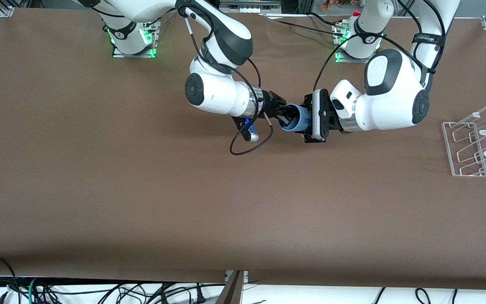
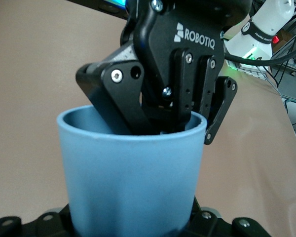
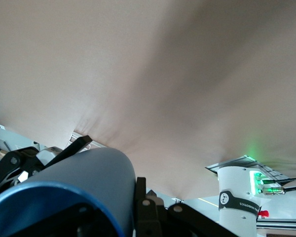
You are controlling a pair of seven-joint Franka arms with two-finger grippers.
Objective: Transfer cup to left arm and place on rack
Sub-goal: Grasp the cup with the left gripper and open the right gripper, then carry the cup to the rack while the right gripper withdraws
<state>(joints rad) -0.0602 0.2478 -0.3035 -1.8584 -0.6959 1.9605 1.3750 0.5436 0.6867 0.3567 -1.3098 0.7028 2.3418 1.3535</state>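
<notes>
Two grippers meet in mid-air over the brown table (image 1: 141, 190). We see the right gripper (image 1: 283, 117) pinching the rim of the small light-blue tapered plastic cup (image 1: 298, 118), one finger (image 2: 121, 106) inside the mouth. At three o'clock from it, the left gripper (image 1: 308, 119) holds the cup's base. Farther toward three o'clock, at the left arm's end, lies the white wire rack with wooden rod (image 1: 477, 141).

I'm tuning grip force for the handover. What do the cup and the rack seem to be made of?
The cup looks like light-blue plastic with a matte finish: even colour, soft shading, no sharp glare, a thick rounded rim. The rack appears to be white-coated wire, thin looped dividers, with what looks like a pale wooden rod along one side; the coating itself can't be confirmed.
</notes>
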